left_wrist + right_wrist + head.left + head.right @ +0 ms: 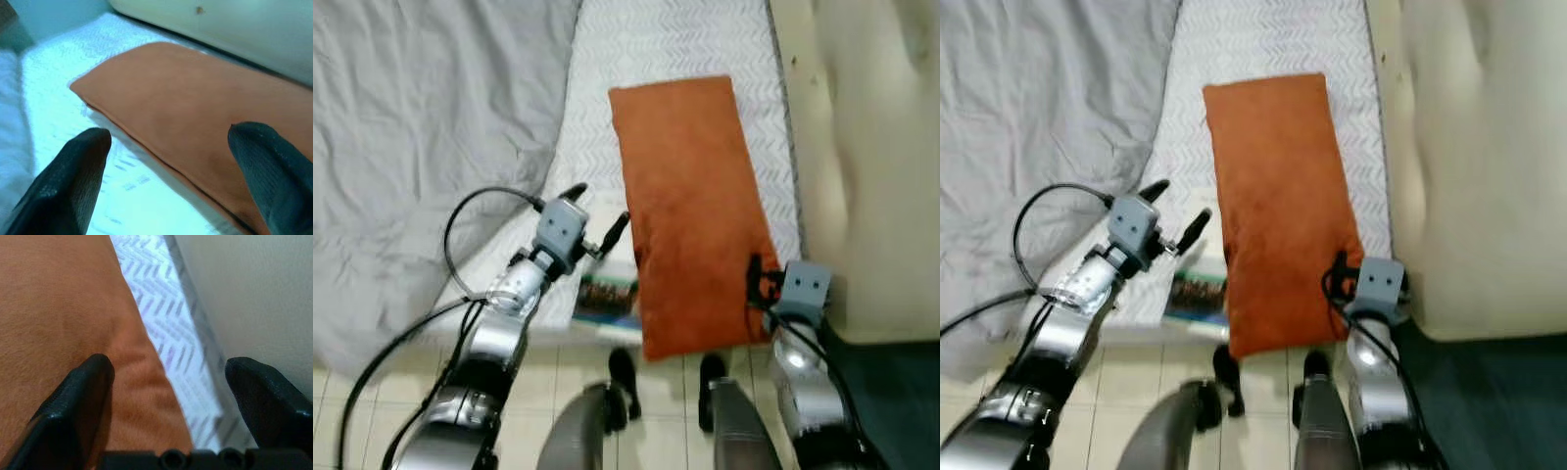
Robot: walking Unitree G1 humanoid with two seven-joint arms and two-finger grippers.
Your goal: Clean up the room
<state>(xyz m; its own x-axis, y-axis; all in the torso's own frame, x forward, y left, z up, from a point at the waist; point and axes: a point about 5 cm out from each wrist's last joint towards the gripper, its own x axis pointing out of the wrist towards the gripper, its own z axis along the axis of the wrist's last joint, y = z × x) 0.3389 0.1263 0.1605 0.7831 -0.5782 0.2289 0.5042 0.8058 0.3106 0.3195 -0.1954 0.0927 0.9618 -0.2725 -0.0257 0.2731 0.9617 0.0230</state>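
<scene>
Left eye view: an orange cushion (690, 211) lies lengthwise on the bed (636, 49), its near end overhanging the bed's near edge. A grey blanket (411, 147) covers the left side. A book (607, 297) sits at the near edge, just left of the cushion.

Left wrist view: the left gripper (168, 171) hovers beside the cushion, fingers wide apart, holding nothing.

Right wrist view: the right gripper (166, 396) gapes open at the cushion's near right corner, one finger (73, 401) against the fabric.

Head views downward, wrist views near cushion (690, 211)
</scene>
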